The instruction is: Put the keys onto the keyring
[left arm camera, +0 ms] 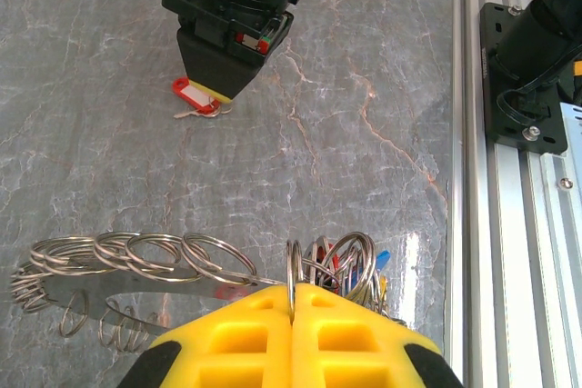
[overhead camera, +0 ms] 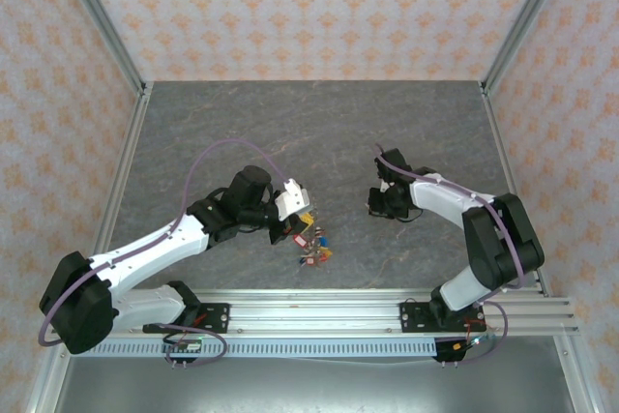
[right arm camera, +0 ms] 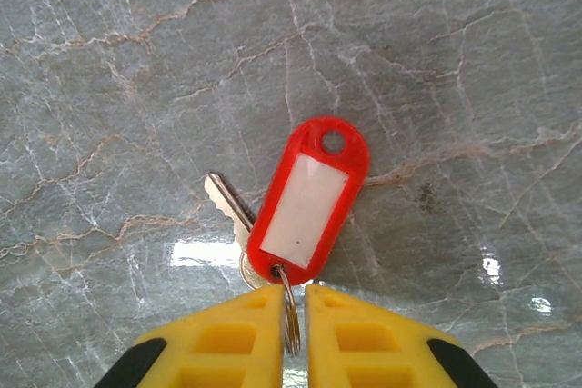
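**Q:** Where does the red-tagged key (right arm camera: 307, 199) lie?

**A:** Flat on the grey table (right arm camera: 455, 61), right of centre. The right claw (right arm camera: 293, 302) has its jaws narrowed to a slit, not yet pinching the key's small ring. The tag hides part of the blade.

**Q:** And the keyring (left arm camera: 338, 265)?

**A:** A little to the left, held above the table. The left claw (left arm camera: 293, 295) is fully closed on one loop. Its keys are hard to make out.

One key (right arm camera: 227, 205) with one red tag (right arm camera: 309, 202), and one crowded keyring (left arm camera: 342, 266).
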